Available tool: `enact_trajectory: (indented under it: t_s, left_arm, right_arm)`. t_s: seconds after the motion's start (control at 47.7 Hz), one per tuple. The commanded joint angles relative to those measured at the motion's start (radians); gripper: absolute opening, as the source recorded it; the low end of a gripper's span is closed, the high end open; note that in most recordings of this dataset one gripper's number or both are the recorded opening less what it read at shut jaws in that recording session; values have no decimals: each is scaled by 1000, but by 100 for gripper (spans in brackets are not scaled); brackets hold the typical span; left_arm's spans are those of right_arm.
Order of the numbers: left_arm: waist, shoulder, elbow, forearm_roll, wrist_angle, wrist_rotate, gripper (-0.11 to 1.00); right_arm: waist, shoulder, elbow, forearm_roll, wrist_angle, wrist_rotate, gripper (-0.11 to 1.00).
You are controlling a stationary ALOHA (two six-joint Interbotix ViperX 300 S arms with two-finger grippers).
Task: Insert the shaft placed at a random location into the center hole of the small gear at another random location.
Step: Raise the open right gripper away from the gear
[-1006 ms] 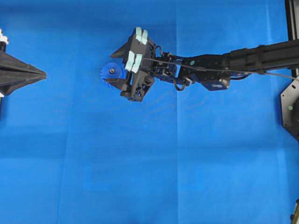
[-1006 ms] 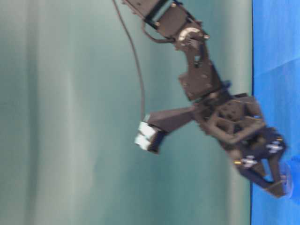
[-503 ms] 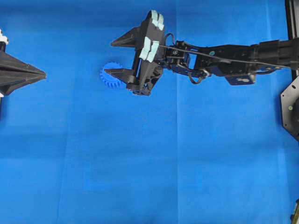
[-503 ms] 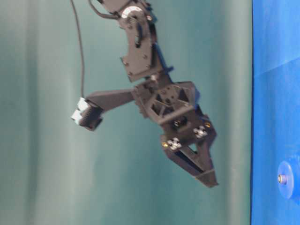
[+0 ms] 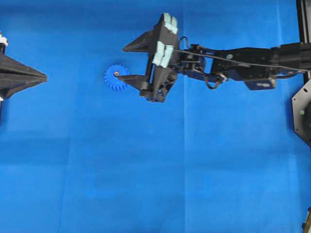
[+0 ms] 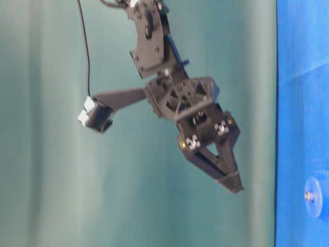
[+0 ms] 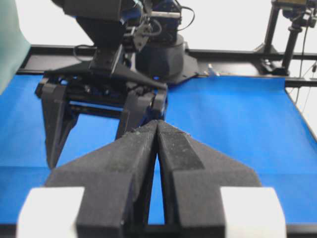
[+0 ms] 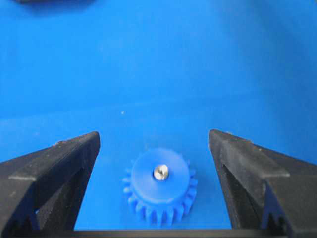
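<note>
In the right wrist view, the nearest things are the two black fingers of the right gripper, spread wide at the lower left and lower right of the frame and holding nothing. Between them, low in the centre, the small gear lies flat on the blue table cover. The shaft shows as a shiny silver dot standing in the center hole of the raised hub.

A second ago the overhead view had this gripper down over the gear, its fingers close around the hub. Now it sits further toward the right of that frame, clear of the gear, and the table-level view shows it lifted well away from the blue surface. That reads as a release: the pin appears seated and the task looks essentially done.

The overhead view adds the wider layout: the gear sits left of centre in the upper half. The left gripper is parked at the far left edge, well apart from it. The left wrist view shows those fingers pressed together with nothing between them, which the overhead view only hints at.
</note>
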Motion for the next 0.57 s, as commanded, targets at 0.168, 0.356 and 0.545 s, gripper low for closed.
enact_trajectory:
  t_s: [0.168, 0.356, 0.545]
  left_arm:
    - [2, 0, -12, 0, -6, 0, 0]
    - [2, 0, -11, 2, -6, 0, 0]
    - [2, 0, -11, 0, -6, 0, 0]
  right_arm:
    - [8, -115, 81, -2, -3, 3, 78]
    - [12, -172, 140, -2, -9, 5, 78]
    - [17, -195, 170, 0, -9, 5, 78]
